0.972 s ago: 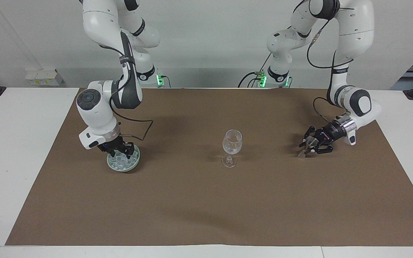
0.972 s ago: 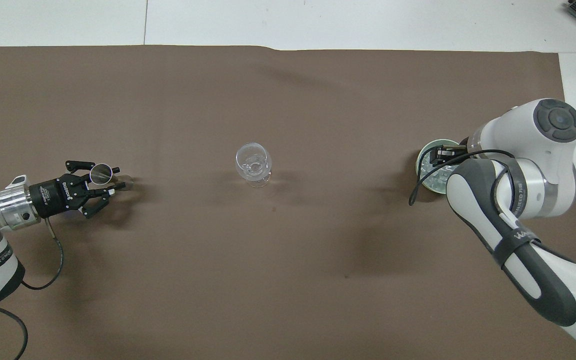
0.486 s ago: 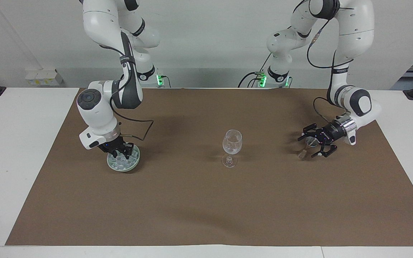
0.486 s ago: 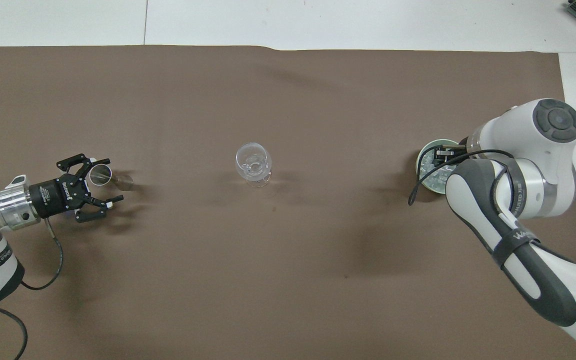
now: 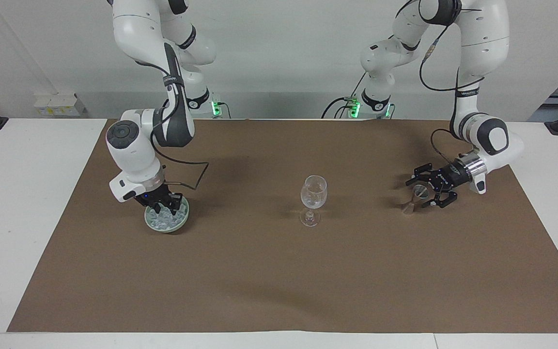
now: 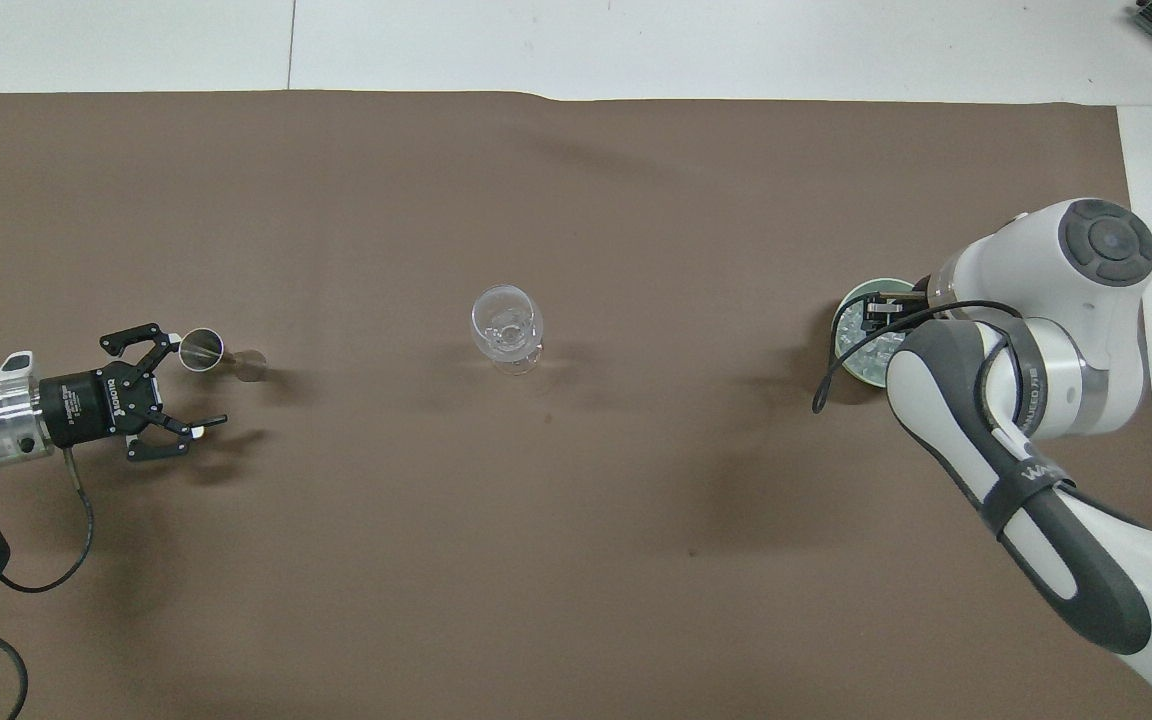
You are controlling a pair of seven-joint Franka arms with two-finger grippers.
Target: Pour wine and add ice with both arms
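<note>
Two grippers flank your wine glass [image 5: 313, 198]. The left gripper [image 5: 432, 192] stands spread beside a small cup [image 5: 420, 192], holding nothing. Whether the right gripper [image 5: 164, 207] pinches any ice [image 5: 162, 217] in the bowl [image 5: 184, 217], you cannot tell. Ice is slippery; pinch one chunk squarely.
</note>
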